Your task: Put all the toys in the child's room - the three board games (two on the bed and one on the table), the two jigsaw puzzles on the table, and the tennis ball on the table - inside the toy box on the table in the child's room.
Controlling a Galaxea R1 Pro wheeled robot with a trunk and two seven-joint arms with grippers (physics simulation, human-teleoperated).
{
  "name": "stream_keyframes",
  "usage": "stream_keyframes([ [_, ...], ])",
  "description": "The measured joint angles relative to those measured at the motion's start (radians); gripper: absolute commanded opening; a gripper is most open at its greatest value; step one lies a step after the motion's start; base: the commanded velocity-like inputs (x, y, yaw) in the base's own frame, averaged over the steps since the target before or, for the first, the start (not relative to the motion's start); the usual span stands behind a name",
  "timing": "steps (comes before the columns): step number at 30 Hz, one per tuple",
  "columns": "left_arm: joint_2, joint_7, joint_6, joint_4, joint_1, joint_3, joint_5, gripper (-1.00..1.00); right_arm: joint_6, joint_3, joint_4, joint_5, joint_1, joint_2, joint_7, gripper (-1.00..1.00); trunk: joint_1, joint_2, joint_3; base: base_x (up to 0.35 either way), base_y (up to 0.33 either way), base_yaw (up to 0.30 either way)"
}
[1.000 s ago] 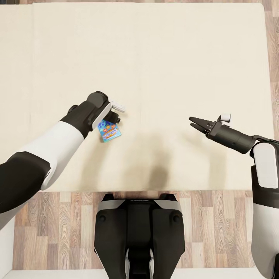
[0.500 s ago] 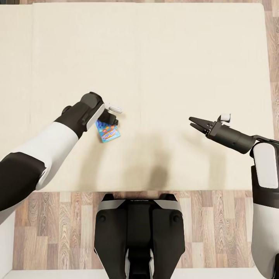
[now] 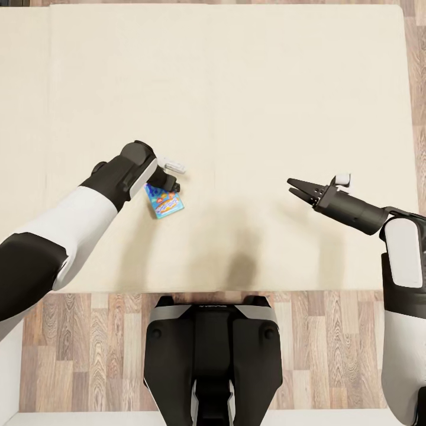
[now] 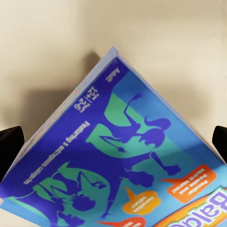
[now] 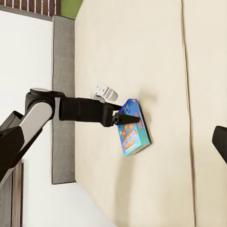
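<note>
My left fingers sit right over the upper end of the board game on the bed; through the left wrist camera the box lies between the two dark tips at either edge, but I cannot tell whether they are clamped on it or just straddling it. The box's long axis runs diagonally away from the wrist, one corner leading. The right fingers hang spread and empty, well apart from the game, so I judge this pick belongs to the left arm.
</note>
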Motion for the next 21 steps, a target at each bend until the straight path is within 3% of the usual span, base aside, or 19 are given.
stream_keyframes([
  [21,0.003,-0.067,0.004,0.017,0.0,-0.002,-0.01,1.0,0.0,0.0,0.0,0.0,0.0,0.002,0.0,1.0,0.0,0.0,0.0,0.0,0.0,0.0],
])
